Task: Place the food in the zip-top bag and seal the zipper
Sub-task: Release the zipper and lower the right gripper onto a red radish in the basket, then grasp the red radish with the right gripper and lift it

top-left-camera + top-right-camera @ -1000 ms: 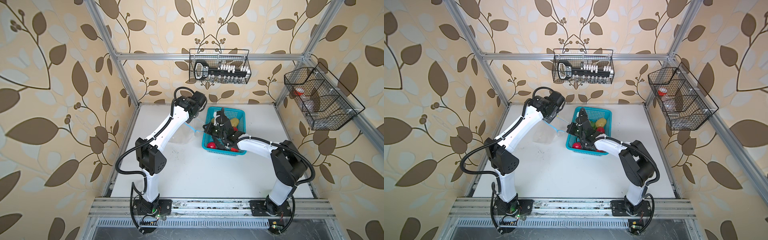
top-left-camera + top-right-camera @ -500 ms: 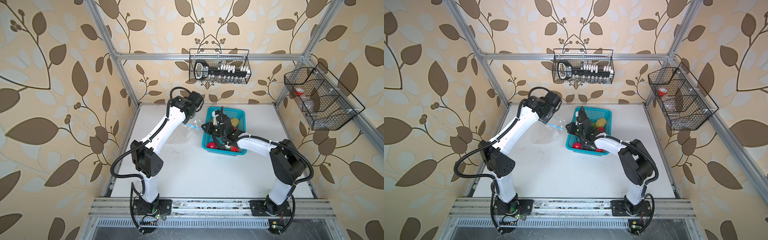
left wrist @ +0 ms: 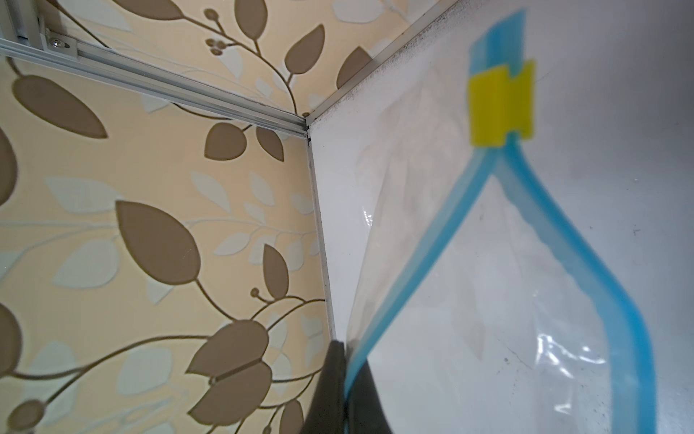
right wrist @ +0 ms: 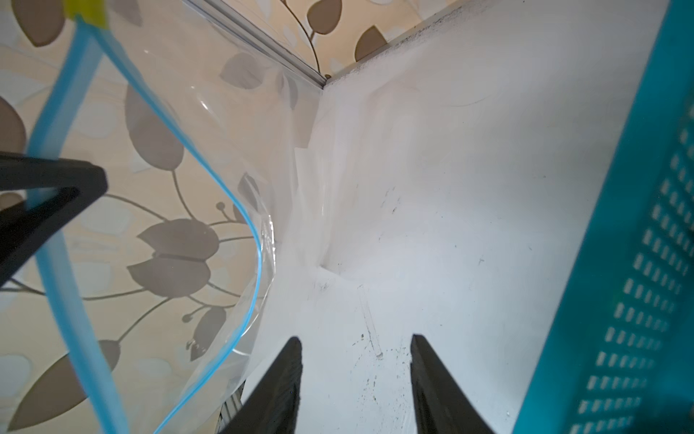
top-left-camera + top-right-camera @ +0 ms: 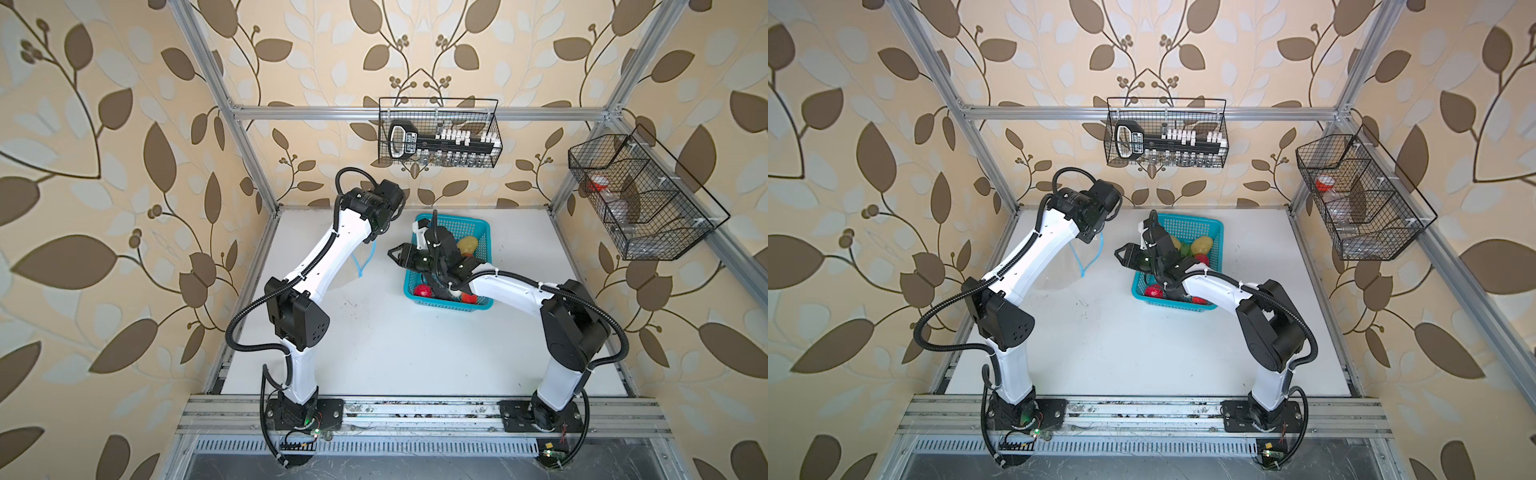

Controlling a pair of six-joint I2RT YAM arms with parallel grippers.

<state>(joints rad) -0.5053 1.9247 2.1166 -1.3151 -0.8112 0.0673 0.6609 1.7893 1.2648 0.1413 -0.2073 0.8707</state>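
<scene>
The turquoise basket [image 5: 1200, 219] is sitting toward the back of the white table [image 5: 1142, 353]. The zip-top bag [image 5: 1061, 270] is hanging apart from the basket, off the side that faces the left arm. Whether its lower edge is touching the table I cannot tell.

The bag is looking very light, limp and slick. Film this thin is likely to fold, cling and slide through a grip, so the stiffer rim along the mouth is probably the best place to take hold, on the lip opposite the one already pinched. It is showing clear, glossy and creased, with wallpaper reading through it, and no food is showing inside.

The left gripper [image 3: 343, 360] is clamping its jaws tight on one lip of the mouth. The right gripper [image 4: 355, 342] is standing with jaws apart and empty, between basket and bag, pointing at the bag.

The food is lying in the basket, among it a yellow-brown potato [image 5: 1202, 245] and a red tomato [image 5: 1154, 292]. The zipper [image 3: 413, 285] is gaping, its two light-blue lips bowing into a loop. The yellow slider tab [image 3: 501, 105] is sitting where they are joining.
</scene>
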